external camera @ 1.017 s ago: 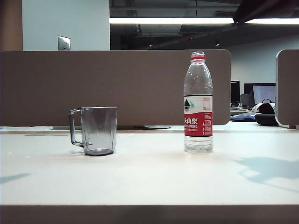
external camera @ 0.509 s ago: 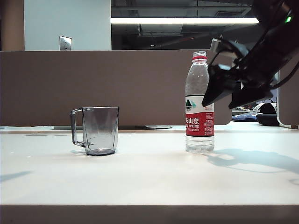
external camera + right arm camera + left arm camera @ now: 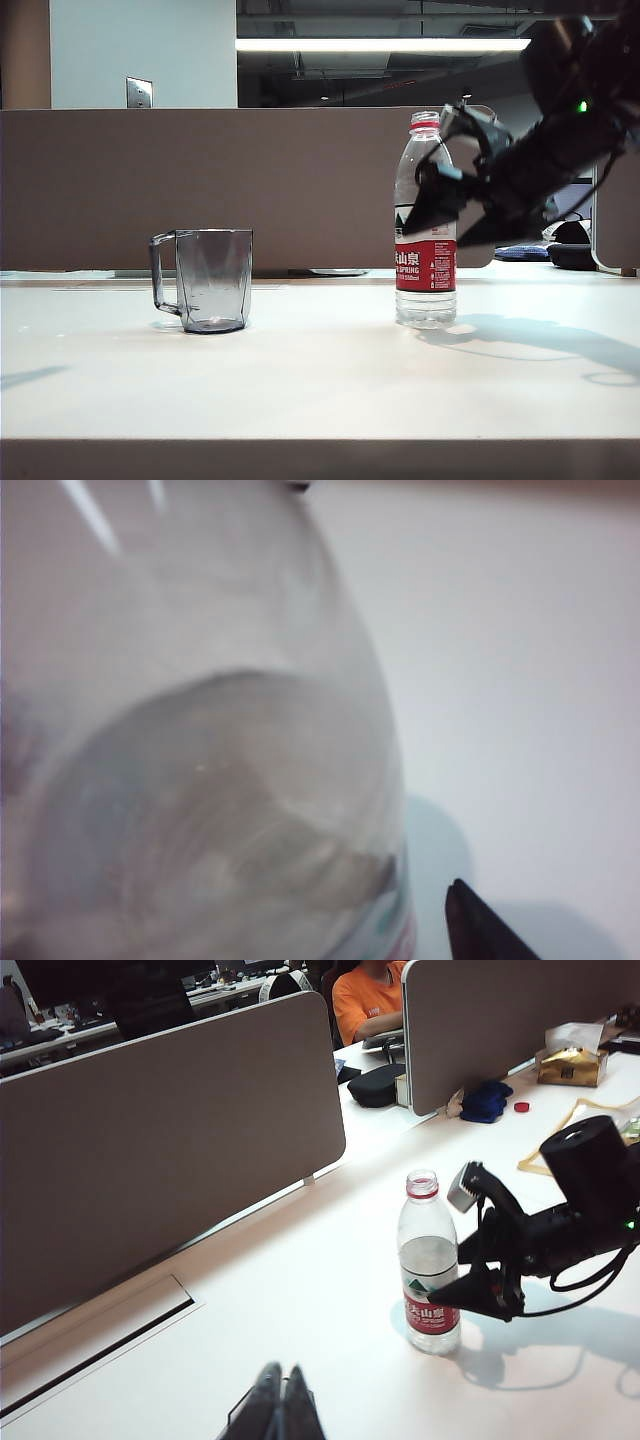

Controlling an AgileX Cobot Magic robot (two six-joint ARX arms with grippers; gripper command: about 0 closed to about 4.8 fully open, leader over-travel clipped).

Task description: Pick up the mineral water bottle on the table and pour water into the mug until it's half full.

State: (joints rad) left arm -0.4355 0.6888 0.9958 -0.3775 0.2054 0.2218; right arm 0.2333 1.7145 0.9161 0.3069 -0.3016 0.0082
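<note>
The mineral water bottle (image 3: 426, 220), clear with a red-and-white label and a red neck ring, stands upright right of the table's (image 3: 320, 380) middle. Its water (image 3: 200, 800) fills the lower part. My right gripper (image 3: 435, 232) reaches in from the right, tilted down and open, with a finger on either side of the bottle at label height. In the right wrist view the bottle (image 3: 200, 740) fills the picture and one dark fingertip (image 3: 472, 927) shows beside it. The smoky-grey mug (image 3: 205, 280) stands to the left, handle pointing left. My left gripper (image 3: 283, 1400) is shut and hovers over bare table, far from the bottle (image 3: 428, 1280).
A brown partition (image 3: 250, 180) runs along the table's back edge, with a cable slot (image 3: 100, 1350) at its foot. The pale front edge (image 3: 300, 455) lies near the camera. Bags and a seated person (image 3: 372, 995) are beyond the partitions.
My right arm came in from the upper right, dropped and moved left until its open fingers straddle the bottle. Bottle and mug have stayed in place.
</note>
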